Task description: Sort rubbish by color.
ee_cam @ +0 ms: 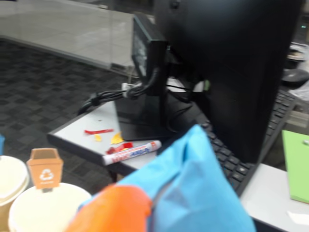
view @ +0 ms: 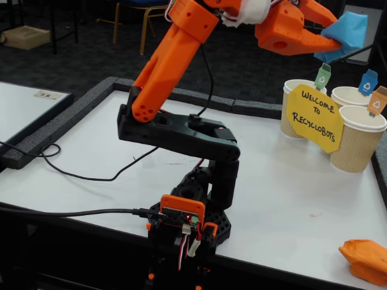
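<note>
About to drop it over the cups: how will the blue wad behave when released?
The blue wad, pinched in the claw, looks like crumpled paper: probably light and soft. It may bounce off a cup rim rather than drop straight, and could spring open slightly.

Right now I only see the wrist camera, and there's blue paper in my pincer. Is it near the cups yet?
Observer: Yes. In the fixed view the pincer holds the blue wad high in the air above the cups.
Operator: I only see an orange flag. Is there a blue one?
Observer: Yes, the cup with the blue flag stands at the back of the group.
Operator: Where's the orange paper?
Observer: The orange wad lies on the table at its front right corner, apart from the cups.
</note>
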